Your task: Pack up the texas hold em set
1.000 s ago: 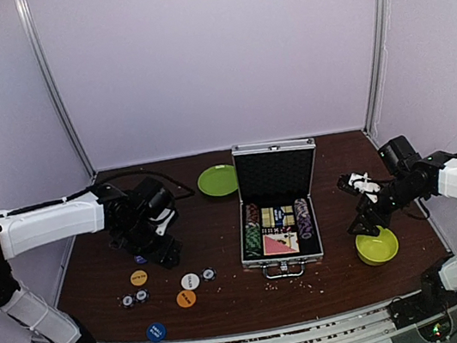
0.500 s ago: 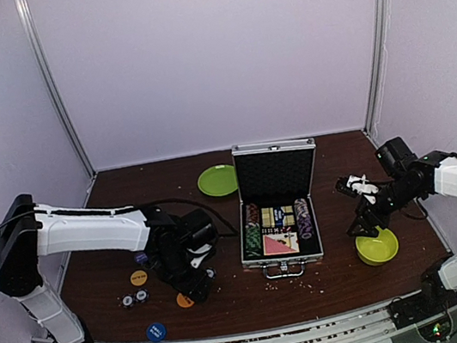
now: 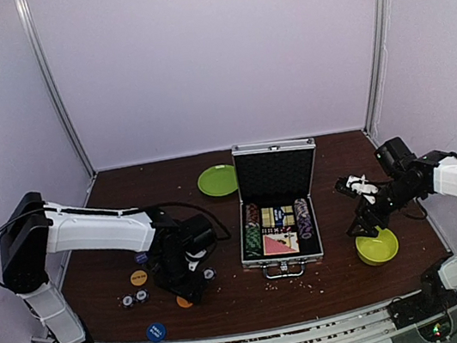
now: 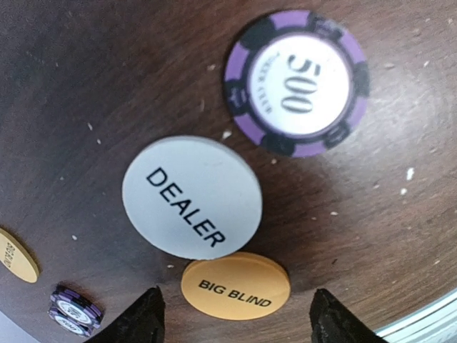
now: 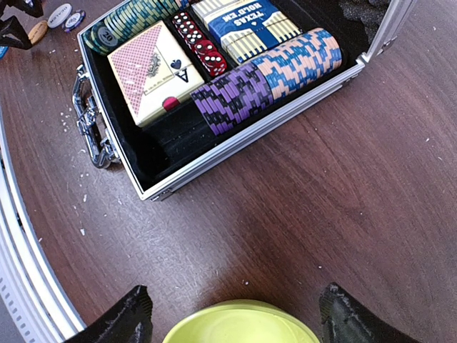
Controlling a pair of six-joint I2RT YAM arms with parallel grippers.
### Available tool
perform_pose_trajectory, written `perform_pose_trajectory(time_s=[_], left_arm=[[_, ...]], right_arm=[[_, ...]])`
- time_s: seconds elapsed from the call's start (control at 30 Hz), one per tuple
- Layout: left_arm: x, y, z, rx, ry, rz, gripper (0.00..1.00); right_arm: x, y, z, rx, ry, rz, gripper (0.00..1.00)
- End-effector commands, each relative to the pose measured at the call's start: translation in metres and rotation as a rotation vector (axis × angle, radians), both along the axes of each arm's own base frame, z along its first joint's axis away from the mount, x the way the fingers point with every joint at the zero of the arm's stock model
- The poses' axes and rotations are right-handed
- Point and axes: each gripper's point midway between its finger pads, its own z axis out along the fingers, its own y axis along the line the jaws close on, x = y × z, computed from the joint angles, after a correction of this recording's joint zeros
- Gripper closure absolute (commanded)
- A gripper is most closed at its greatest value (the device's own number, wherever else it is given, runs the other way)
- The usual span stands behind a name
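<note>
Where two robot arms reach over a dark brown wooden table (image 3: 232, 306), one small silver aluminium case (image 3: 276, 172) sits open at the middle, its black-lined lid upright. Inside lie two card decks, one pink-backed deck (image 5: 153, 71) and one blue boxed deck (image 5: 243, 25), with a row of red dice (image 5: 200, 43) between them, too small to count. Striped poker chips stand on edge in four colours: red chips, green chips (image 5: 125, 21), purple chips (image 5: 232, 96) and orange-and-blue chips (image 5: 300, 61). Left of the case, five round button discs lie loose: one white disc (image 4: 191, 196) lettered DEALER, one orange disc (image 4: 235, 275) lettered BIG BLIND, one pale yellow disc (image 3: 138, 278) and two blue discs (image 3: 155, 331). One purple chip marked 500 (image 4: 296, 82) lies near the white disc, two more chips (image 3: 134, 299) further left. The left gripper (image 4: 235, 309) hovers just above the orange disc, jaws wide apart, holding nothing. The right gripper (image 5: 234, 294) hangs open and empty over one yellow-green bowl (image 5: 239, 323). One flat green plate (image 3: 217, 180) lies just left of the lid. Pale specks dot the wood; lilac walls (image 3: 210, 52) and two metal posts (image 3: 54, 86) enclose the table.
</note>
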Motion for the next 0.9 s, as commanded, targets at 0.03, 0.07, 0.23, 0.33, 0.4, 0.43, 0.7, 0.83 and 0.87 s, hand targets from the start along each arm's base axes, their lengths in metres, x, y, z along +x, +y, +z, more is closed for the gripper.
perform_pose_trajectory(time_s=[0.03,0.07,0.23,0.33,0.4,0.43,0.7,0.83,0.87], left_arm=[[-0.01,0.003,-0.006,-0.025,0.041,0.036,0.32],[-0.012,0.003,-0.006,-0.033,0.046,0.037,0.32],[-0.014,0.001,-0.01,-0.046,0.054,0.042,0.34],[-0.012,-0.002,-0.011,-0.053,0.053,0.04,0.36],[-0.011,-0.003,-0.013,-0.056,0.048,0.042,0.37],[-0.01,-0.004,-0.013,-0.056,0.044,0.044,0.38],[-0.002,-0.011,-0.013,-0.048,0.01,0.032,0.35],[-0.003,-0.01,-0.016,-0.043,0.013,0.035,0.39],[-0.003,-0.009,-0.016,-0.043,0.012,0.037,0.4]], right_arm=[[0.004,0.001,0.009,0.008,-0.02,0.006,0.19],[0.004,0.001,0.009,0.008,-0.02,0.006,0.19],[0.003,0.0,0.008,0.007,-0.019,0.006,0.19],[0.004,0.0,0.009,0.008,-0.022,0.004,0.19],[0.003,0.0,0.009,0.007,-0.021,0.005,0.19],[0.003,0.0,0.009,0.008,-0.023,0.005,0.19],[0.003,0.0,0.009,0.006,-0.022,0.006,0.19],[0.003,0.0,0.009,0.006,-0.021,0.007,0.19],[0.003,0.0,0.008,0.005,-0.019,0.006,0.19]])
